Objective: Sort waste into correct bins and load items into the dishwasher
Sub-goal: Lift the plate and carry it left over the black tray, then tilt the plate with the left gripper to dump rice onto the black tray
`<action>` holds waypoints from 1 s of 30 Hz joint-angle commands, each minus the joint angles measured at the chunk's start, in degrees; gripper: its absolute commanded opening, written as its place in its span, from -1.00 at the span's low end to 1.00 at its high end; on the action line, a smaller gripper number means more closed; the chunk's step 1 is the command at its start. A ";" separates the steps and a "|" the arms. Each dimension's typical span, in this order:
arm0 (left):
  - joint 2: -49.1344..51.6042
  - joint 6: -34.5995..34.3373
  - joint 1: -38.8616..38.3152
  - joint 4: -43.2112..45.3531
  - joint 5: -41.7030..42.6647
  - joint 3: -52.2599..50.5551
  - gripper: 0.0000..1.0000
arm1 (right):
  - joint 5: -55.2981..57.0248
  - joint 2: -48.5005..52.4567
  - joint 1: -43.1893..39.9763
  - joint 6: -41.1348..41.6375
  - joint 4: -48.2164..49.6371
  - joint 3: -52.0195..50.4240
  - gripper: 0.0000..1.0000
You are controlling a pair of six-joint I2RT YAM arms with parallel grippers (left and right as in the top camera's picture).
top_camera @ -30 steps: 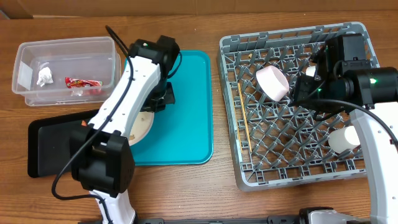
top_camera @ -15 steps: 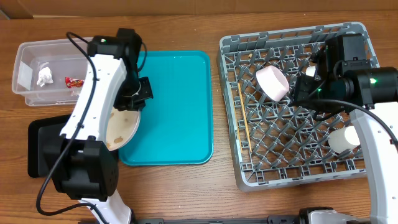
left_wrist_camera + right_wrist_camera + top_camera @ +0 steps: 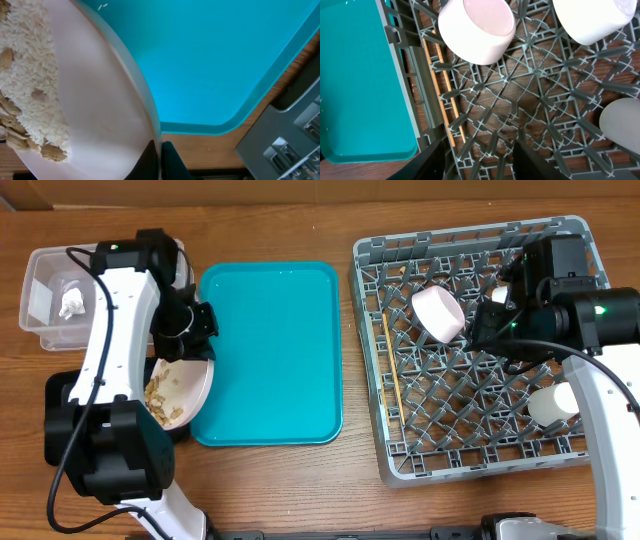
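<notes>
– Pinching the rim of the white plate [image 3: 100, 100] with the left gripper [image 3: 160, 150], squeezing tight on it. Hanging the right gripper [image 3: 480, 150] low over the dish rack [image 3: 366, 350], holding its fingers apart, gripping nothing.
– Going through the rest, biggest down?
– Seeing the rack lying at the right of the table, the teal tray [image 3: 270, 340] beside it. Finding the clear tub [image 3: 60, 260] at the far left, holding 1 crumpled whitish scrap [image 3: 70, 303]. Spotting the black tray [image 3: 58, 420] just nearer the arms than the tub.
– And placing the plate where?
– Tilting over the black tray's right end and the teal tray's left edge, carrying tan peanut shells [image 3: 12, 140] and white rice grains.
– Inside the rack?
– Counting 1 pink bowl [image 3: 477, 30] tilted, 1 white bowl [image 3: 590, 20] beside it, 1 small white cup [image 3: 553, 402] nearer the front, 2 wooden chopsticks [image 3: 445, 100] lying along the left wall.
</notes>
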 commanded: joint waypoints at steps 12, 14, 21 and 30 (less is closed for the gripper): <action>-1.99 10.05 5.33 -3.89 8.94 1.11 -0.92 | -0.11 -0.15 -0.33 -0.39 0.13 -0.20 -0.07; -1.99 11.61 6.97 -4.07 9.33 1.11 -0.92 | -0.11 -0.15 -0.33 -0.39 0.13 -0.20 -0.07; -1.99 18.56 9.99 -5.14 16.20 0.46 -0.92 | -0.11 -0.15 -0.33 -0.42 0.11 -0.20 -0.07; -1.99 23.93 16.04 -7.89 20.65 0.04 -0.91 | -0.11 -0.15 -0.33 -0.39 0.13 -0.20 -0.07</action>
